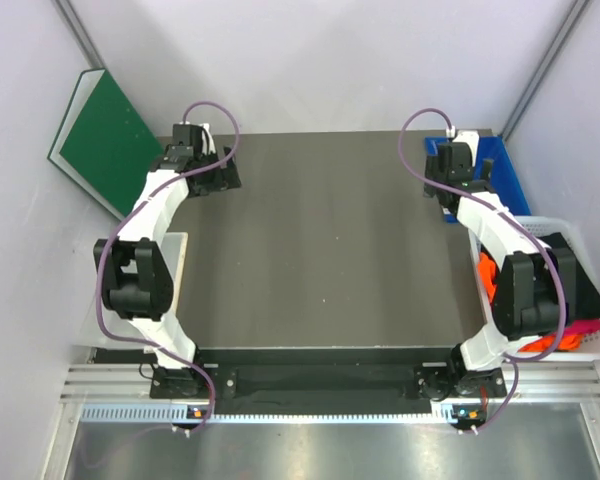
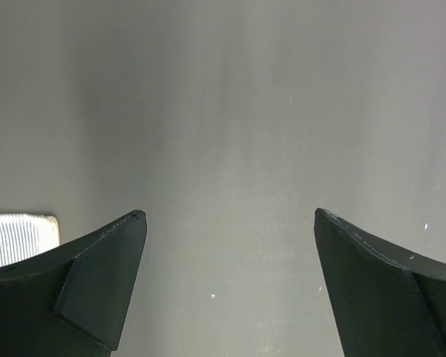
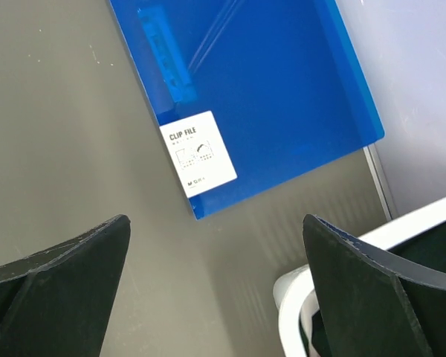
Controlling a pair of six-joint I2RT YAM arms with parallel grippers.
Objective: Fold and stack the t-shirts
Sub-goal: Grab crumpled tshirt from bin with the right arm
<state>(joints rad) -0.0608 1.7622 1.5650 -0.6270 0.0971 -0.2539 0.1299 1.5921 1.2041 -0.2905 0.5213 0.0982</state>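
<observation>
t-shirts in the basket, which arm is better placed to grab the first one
Right. The t-shirts lie in the basket on that side, its rim by the open right end effector; the left end effector is across the table.

Arms (image 1: 145,215): two. Basket (image 1: 552,222): one. Black shirt (image 1: 583,278): one. Orange shirt (image 1: 488,277): one. Pink shirt (image 1: 580,328): one. Green board (image 1: 105,135): one. Blue file (image 3: 267,89): one. Table (image 1: 330,250): one.

The left end effector (image 2: 229,216) holds its black fingers (image 2: 97,275) wide apart over the grey desk (image 2: 230,104). A white ribbed thing (image 2: 15,236) sits at the left edge.
</observation>
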